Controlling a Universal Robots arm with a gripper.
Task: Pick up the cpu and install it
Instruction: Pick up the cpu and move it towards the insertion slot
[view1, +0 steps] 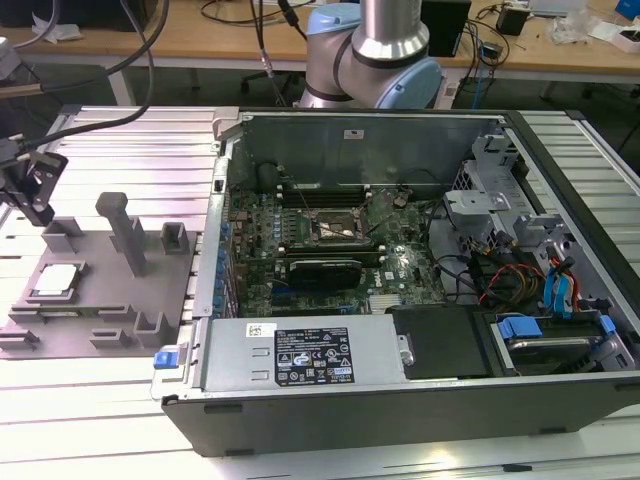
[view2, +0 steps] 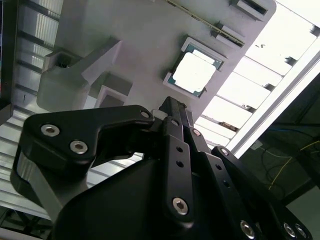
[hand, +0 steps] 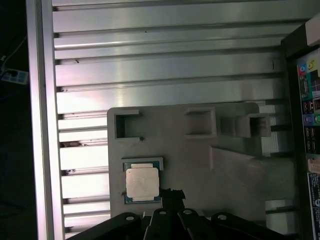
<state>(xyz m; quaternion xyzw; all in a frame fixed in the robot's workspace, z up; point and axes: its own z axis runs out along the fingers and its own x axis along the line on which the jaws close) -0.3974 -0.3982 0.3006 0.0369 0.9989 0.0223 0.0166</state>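
One cpu (view1: 55, 280), silvery square top, thin dark rim, lying flat in shallow recess of grey fixture plate (view1: 110, 305). Plate on slotted aluminium table (view1: 130, 150), at exterior view's left of open computer case (view1: 300, 400).

One gripper (view1: 38, 205), black, hanging over plate's far corner; near cpu, not touching. Jaws drawn together at tip, nothing held.

Second wrist view: gripper (view2: 172, 106) tip just short of cpu (view2: 194, 72).

One motherboard socket (view1: 335, 228), metal-framed, inside case, well apart from cpu.
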